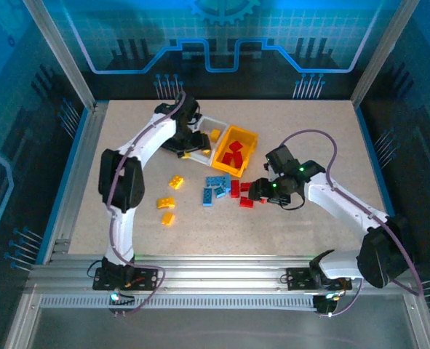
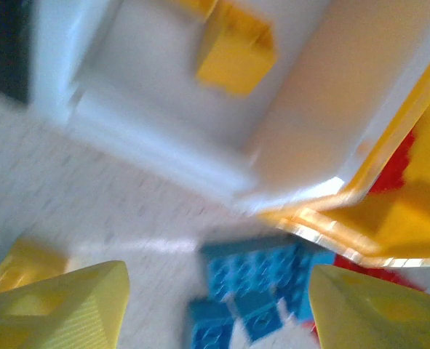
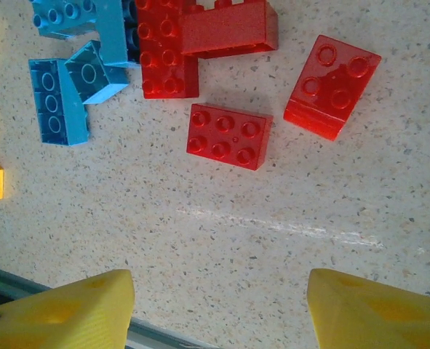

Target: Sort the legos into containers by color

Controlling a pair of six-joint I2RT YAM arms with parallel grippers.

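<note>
Both claws wide and empty; bricks part in bins, part on table.
Left gripper (image 2: 215,294) hangs over the white bin (image 2: 164,156), fingers spread, with a yellow brick (image 2: 233,54) lying inside. The yellow bin (image 1: 249,134) just beside it holds red bricks (image 1: 233,156). Right gripper (image 3: 218,302) is spread above loose red bricks (image 3: 229,136) on the table (image 3: 273,233); blue bricks (image 3: 58,102) touch them, and loose yellow bricks (image 1: 169,200) lie further left.

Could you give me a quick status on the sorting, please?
Left gripper open at white bin, yellow brick inside. Right gripper open above loose red bricks. Nothing in the way.
</note>
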